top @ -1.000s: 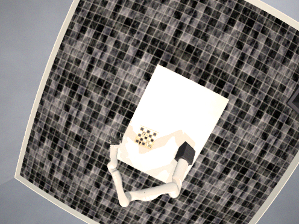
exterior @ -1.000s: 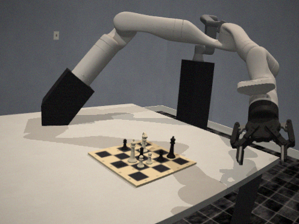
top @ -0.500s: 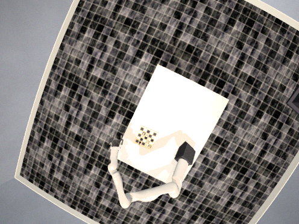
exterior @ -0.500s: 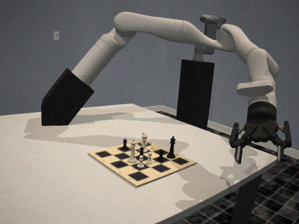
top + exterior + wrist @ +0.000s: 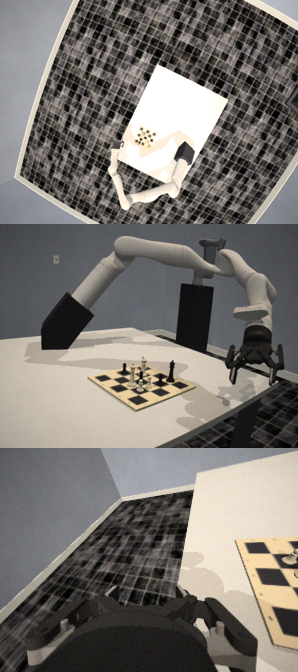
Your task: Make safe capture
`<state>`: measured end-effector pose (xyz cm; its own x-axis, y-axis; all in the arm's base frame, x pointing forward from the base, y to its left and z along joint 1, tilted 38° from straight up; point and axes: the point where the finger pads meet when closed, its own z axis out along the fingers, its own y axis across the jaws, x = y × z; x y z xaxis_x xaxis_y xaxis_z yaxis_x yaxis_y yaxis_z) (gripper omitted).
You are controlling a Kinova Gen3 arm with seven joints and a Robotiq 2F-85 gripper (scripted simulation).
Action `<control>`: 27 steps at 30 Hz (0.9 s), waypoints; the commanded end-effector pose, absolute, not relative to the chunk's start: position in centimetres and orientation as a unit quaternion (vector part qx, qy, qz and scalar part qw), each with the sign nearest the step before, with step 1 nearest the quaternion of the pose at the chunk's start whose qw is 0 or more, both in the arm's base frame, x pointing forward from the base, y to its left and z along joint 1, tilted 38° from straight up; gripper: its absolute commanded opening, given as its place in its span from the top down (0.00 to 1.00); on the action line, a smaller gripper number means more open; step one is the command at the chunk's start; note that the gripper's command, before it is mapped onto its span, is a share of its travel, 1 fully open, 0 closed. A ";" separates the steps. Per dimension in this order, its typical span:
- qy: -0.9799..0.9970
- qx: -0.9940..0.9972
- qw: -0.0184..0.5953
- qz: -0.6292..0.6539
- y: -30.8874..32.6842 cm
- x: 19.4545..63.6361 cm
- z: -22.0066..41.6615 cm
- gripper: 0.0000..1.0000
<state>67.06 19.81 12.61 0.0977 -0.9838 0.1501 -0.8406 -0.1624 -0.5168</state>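
Note:
The chess board (image 5: 151, 131) (image 5: 106, 388) (image 5: 265, 603) lies on the table. In the exterior view, a tall white piece (image 5: 132, 377) stands left of centre and another (image 5: 143, 368) behind it. A white pawn (image 5: 140, 386) stands in front, with a second white pawn (image 5: 149, 382) beside it. A black pawn (image 5: 140, 377) is partly hidden behind them. Other black pawns stand at the back left (image 5: 124, 368) and right of centre (image 5: 160, 379), near the tall black king (image 5: 171, 373). My gripper (image 5: 117, 140) (image 5: 252, 381) (image 5: 147, 591) is open and empty, above the table's edge, off the board's side.
The white table (image 5: 180, 99) (image 5: 45, 404) (image 5: 225, 513) ends close to the gripper, with dark tiled floor (image 5: 145, 543) beyond. The arm's black base (image 5: 184, 153) (image 5: 66, 323) stands on the table across the board. A black pedestal (image 5: 194, 317) stands behind the table.

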 end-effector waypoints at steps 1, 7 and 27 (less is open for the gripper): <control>0.626 -0.728 0.154 -0.235 20.6 66.8 12.8 0.00; 0.631 -0.727 0.148 -0.227 21.5 65.4 12.9 0.00; 0.639 -0.727 0.135 -0.212 23.1 62.6 13.0 0.00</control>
